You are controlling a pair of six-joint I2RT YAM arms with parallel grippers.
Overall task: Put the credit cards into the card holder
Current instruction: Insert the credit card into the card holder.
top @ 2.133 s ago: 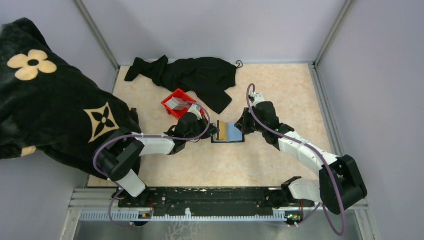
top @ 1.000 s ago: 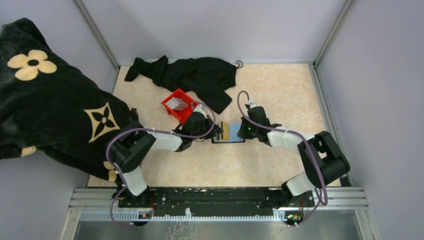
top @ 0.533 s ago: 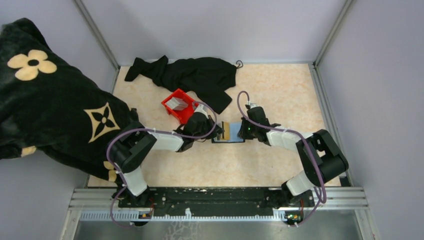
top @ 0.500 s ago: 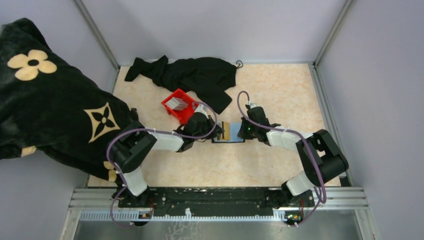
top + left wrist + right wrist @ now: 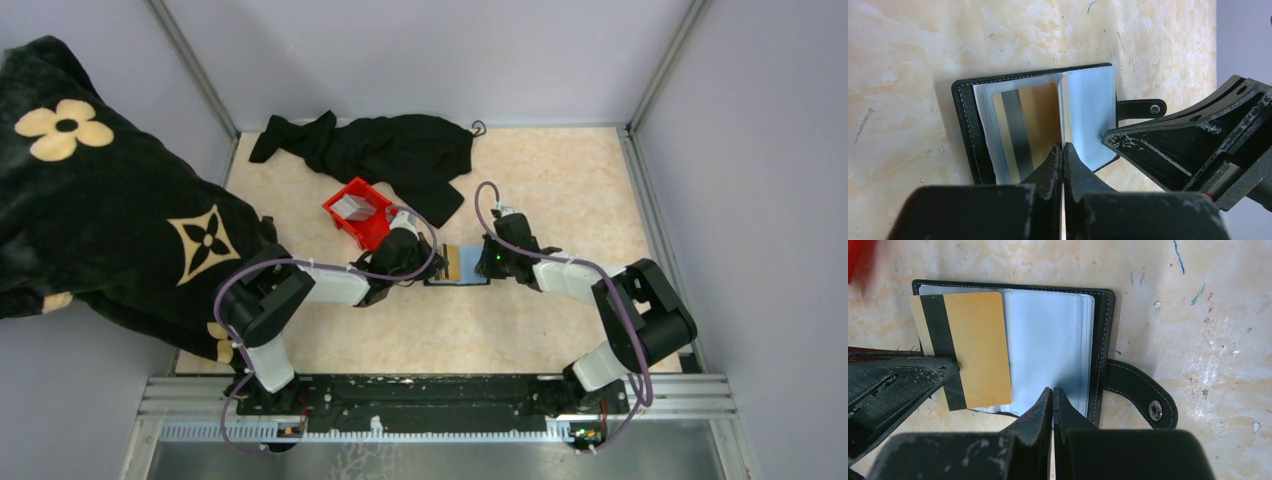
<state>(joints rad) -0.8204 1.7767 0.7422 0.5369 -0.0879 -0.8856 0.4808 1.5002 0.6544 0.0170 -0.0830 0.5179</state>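
As both touch card holder, end effectors — closed

Left arm: elbow folded near base, forearm stretched low toward 2 o'clock. Left gripper: fingers pressed together, no gap, tips pointing to 3 o'clock in top view. Right arm: elbow out at 3 o'clock side, forearm running low toward 10 o'clock. Right gripper: fingers pressed flat together, tips pointing to 9 o'clock. Both tips facing each other, near, not touching.
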